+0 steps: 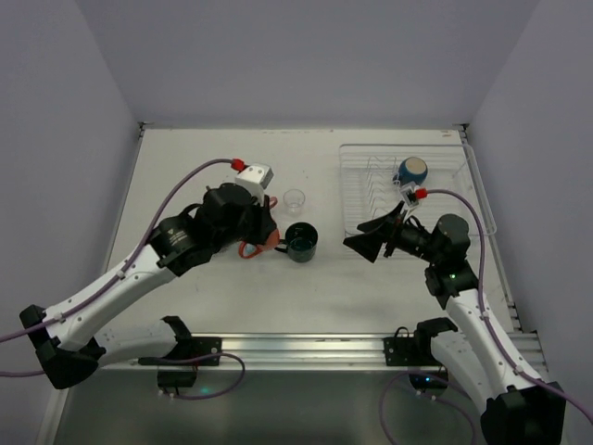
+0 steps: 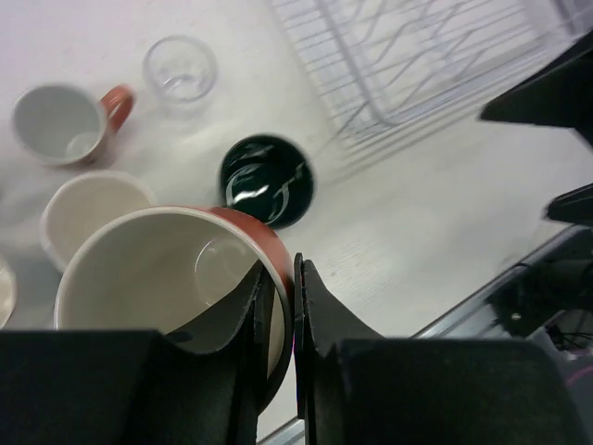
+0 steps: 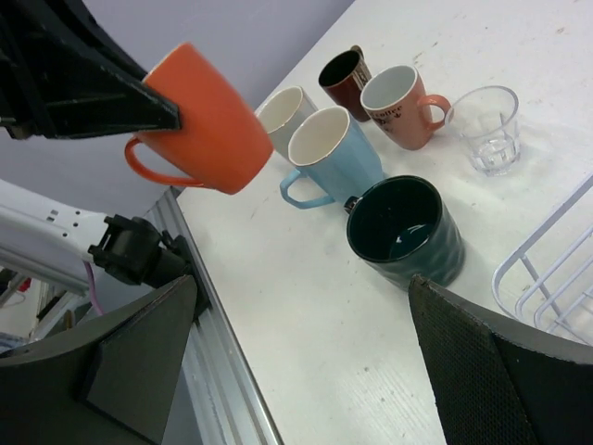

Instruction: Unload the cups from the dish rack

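Note:
My left gripper [image 1: 262,232] is shut on the rim of an orange mug [image 2: 157,278] and holds it above the table, one finger inside and one outside; it also shows in the right wrist view [image 3: 208,120]. Below it stand a dark teal mug [image 1: 301,243], a clear glass [image 1: 295,199], a salmon-pink mug [image 3: 398,104], a light blue mug [image 3: 334,153], a white mug [image 3: 285,111] and a dark brown mug [image 3: 343,79]. The white wire dish rack [image 1: 463,185] at the right holds a dark blue mug [image 1: 412,171]. My right gripper [image 1: 371,234] is open and empty, over the rack's front left corner.
The metal rail [image 1: 306,349] runs along the table's near edge. White walls close in the table at the left, back and right. The left arm's body hides part of the mug cluster in the top view.

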